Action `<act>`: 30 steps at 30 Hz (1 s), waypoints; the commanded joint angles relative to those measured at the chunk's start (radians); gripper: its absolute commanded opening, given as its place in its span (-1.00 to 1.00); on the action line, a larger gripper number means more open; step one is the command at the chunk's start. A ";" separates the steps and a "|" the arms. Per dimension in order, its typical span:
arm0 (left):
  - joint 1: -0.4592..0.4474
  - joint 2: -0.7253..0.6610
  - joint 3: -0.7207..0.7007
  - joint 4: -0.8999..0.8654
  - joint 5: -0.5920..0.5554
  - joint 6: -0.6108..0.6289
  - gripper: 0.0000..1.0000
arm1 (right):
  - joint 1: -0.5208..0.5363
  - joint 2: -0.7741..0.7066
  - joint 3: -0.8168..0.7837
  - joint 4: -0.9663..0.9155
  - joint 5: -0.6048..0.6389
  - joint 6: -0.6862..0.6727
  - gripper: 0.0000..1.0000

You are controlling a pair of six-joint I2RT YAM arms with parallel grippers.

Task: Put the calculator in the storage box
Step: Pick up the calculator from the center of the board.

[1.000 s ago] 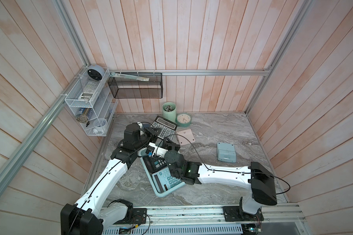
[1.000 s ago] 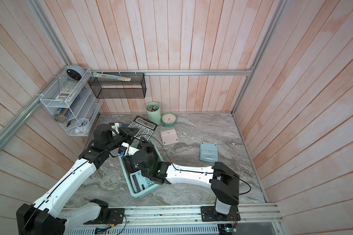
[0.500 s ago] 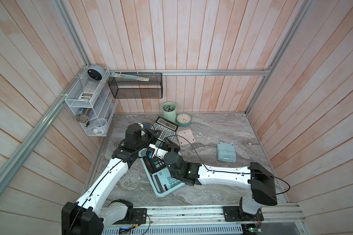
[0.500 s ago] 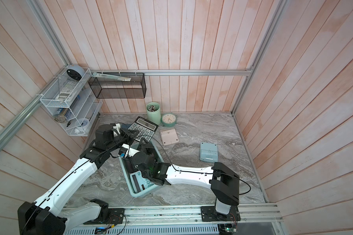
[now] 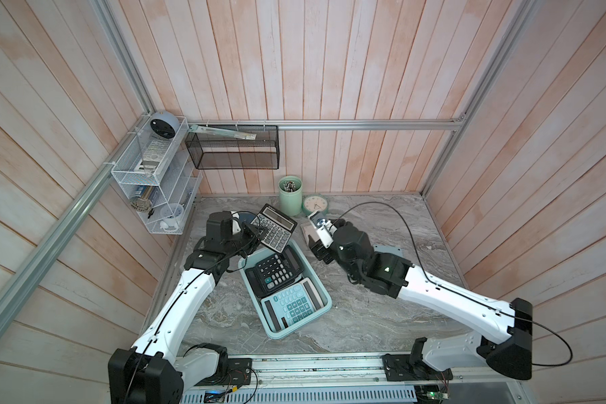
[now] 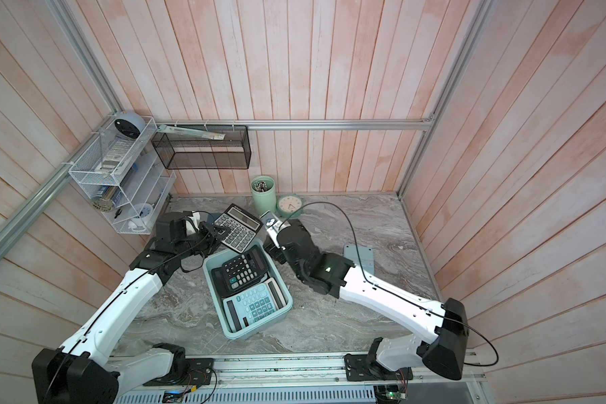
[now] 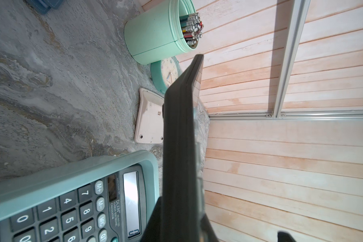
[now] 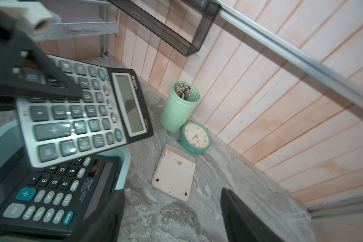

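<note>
Silver-faced black plastic calculator [image 5: 275, 227], seemingly stiff, light, slick: left pincer [image 5: 254, 229] clenches its nine-o'clock edge; right pincer [image 5: 317, 249] gapes empty.

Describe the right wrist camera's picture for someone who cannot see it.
The left gripper holds a silver calculator tilted over an aqua box with a black calculator inside. Beyond, on the marble table, stand a pencil cup and a clock, beside a pink calculator lying face down. The right gripper, open, shows in the foreground.
</note>
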 commanded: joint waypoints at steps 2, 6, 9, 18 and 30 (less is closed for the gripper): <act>0.034 -0.045 0.003 0.062 0.242 0.074 -1.00 | -0.169 -0.032 -0.010 -0.132 -0.464 0.306 0.57; 0.040 -0.071 -0.057 0.190 0.368 0.000 -1.00 | -0.307 -0.025 -0.021 -0.116 -0.672 0.417 0.52; 0.039 -0.099 -0.109 0.319 0.431 -0.093 -1.00 | -0.376 -0.004 -0.015 -0.111 -0.799 0.467 0.49; 0.040 -0.135 -0.247 0.495 0.539 -0.239 -1.00 | -0.448 0.079 0.001 -0.023 -1.096 0.601 0.36; -0.006 -0.139 -0.296 0.543 0.598 -0.288 -1.00 | -0.448 0.239 0.056 0.046 -1.318 0.670 0.23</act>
